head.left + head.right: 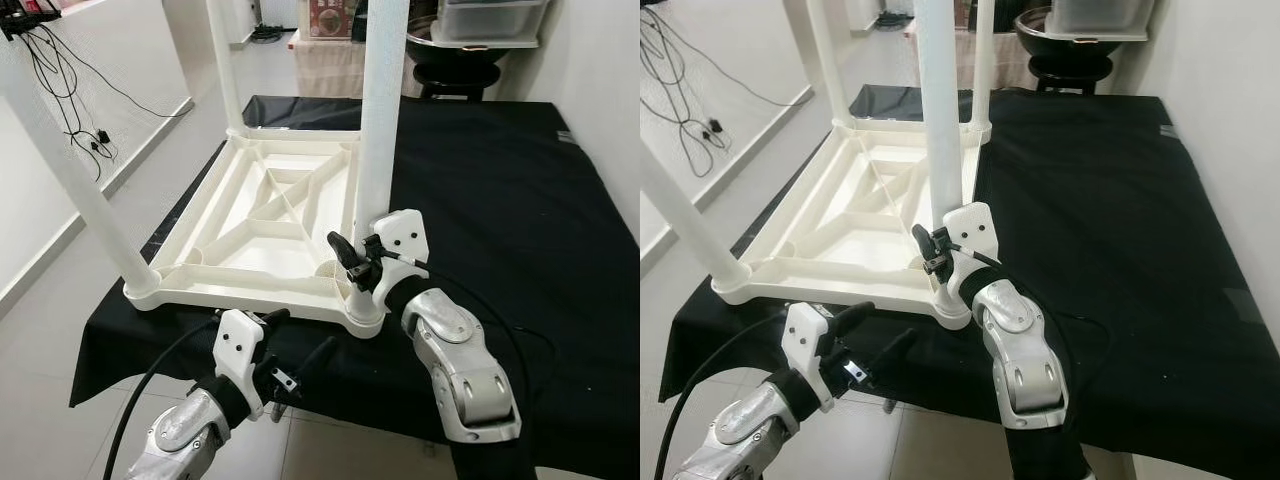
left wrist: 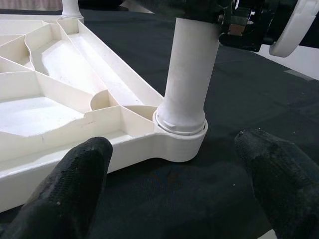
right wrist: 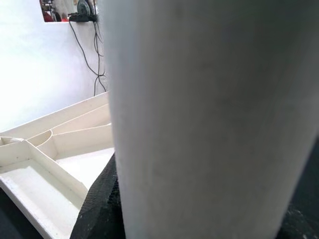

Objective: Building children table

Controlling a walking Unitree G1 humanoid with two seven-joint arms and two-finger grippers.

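A white plastic table top (image 1: 270,215) lies upside down on the black cloth (image 1: 500,200). White legs stand upright in its corner sockets: the near right leg (image 1: 378,120), the near left leg, the far left leg and the far right leg. My right gripper (image 1: 358,265) is open around the near right leg just above its socket (image 2: 182,134). In the right wrist view that leg (image 3: 209,119) sits between the black pads (image 3: 99,204). My left gripper (image 1: 298,335) hangs open at the table's front edge, just in front of the same corner and touching nothing.
The cloth-covered table takes up the right half, with its front edge near my arms. On the left there is tiled floor, and a white wall with hanging cables (image 1: 70,90). A black stool (image 1: 455,65) and a plastic box stand beyond the far edge.
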